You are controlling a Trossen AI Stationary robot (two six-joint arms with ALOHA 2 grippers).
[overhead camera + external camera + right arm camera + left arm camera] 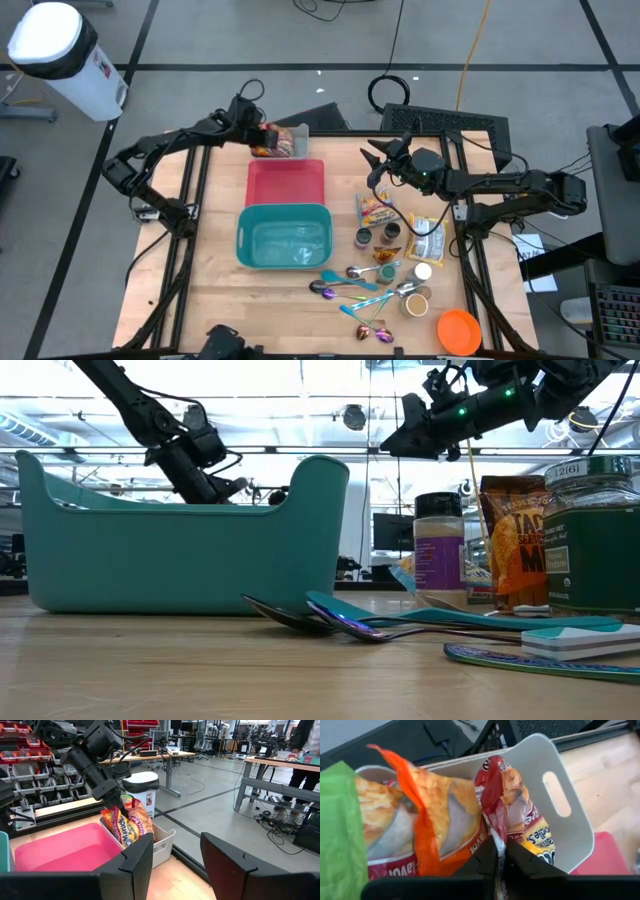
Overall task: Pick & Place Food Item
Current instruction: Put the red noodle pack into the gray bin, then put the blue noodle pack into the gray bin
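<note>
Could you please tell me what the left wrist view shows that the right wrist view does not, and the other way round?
Only the left wrist view shows, up close, the left gripper shut on the red snack packet, with an orange packet and a green packet beside it. Only the right wrist view shows the right gripper open in the air and the room with a person at a bench. Both show the white bin holding the packets.
</note>
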